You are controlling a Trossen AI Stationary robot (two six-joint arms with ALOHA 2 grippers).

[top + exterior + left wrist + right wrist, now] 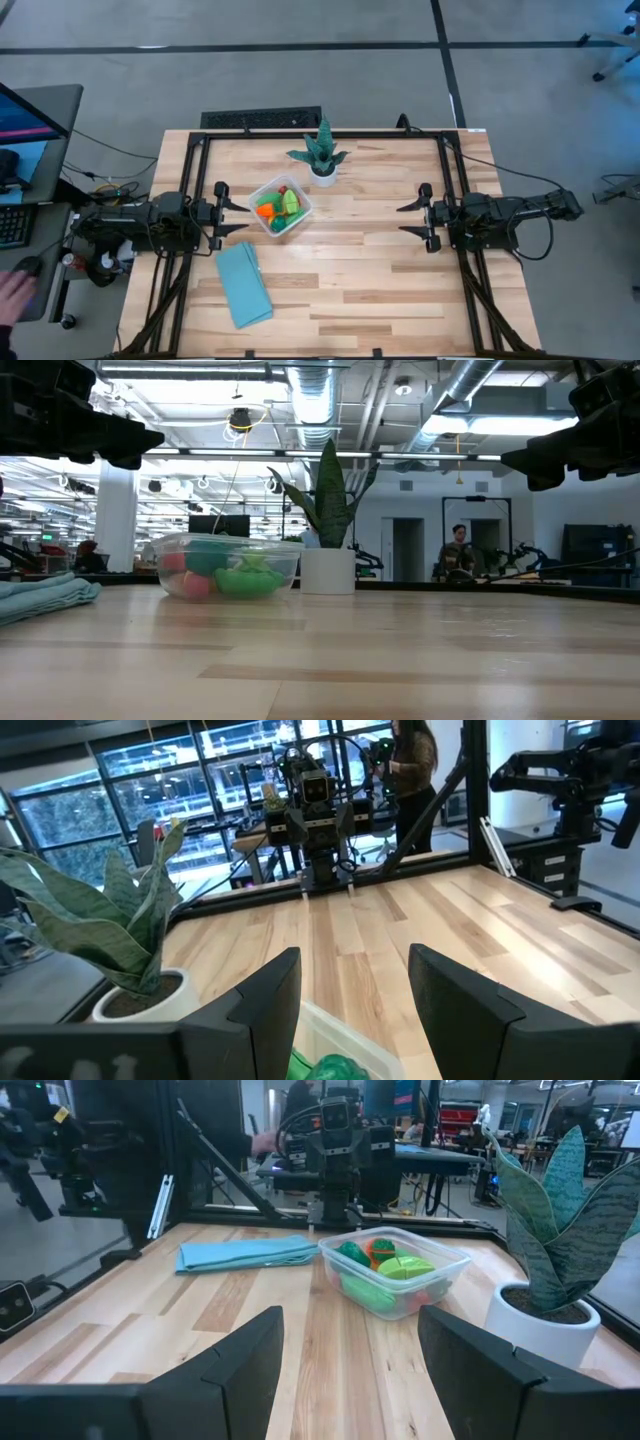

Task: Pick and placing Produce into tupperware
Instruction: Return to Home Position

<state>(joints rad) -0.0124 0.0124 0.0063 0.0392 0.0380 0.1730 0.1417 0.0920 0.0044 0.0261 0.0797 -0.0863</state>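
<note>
Currently both arms sit at opposite sides of the table point(360, 290), grippers held clear above the wood. At the left side, the left gripper point(222, 213): jaws partly apart, holding nothing, pointed toward the tupperware point(283, 230), which lies just in front of its fingertips. At the right side, the right gripper point(420, 215): jaws likewise apart and empty, well apart from the tupperware. That container rests on the table left of centre, turned cornerwise. Inside it the produce point(278, 205) is heaped together: green, orange and red pieces, one yellow-green. A spiky plant point(322, 155) in a white pot stands near the container's far corner. A folded light-blue cloth point(243, 285) lies flat near the left arm
</note>
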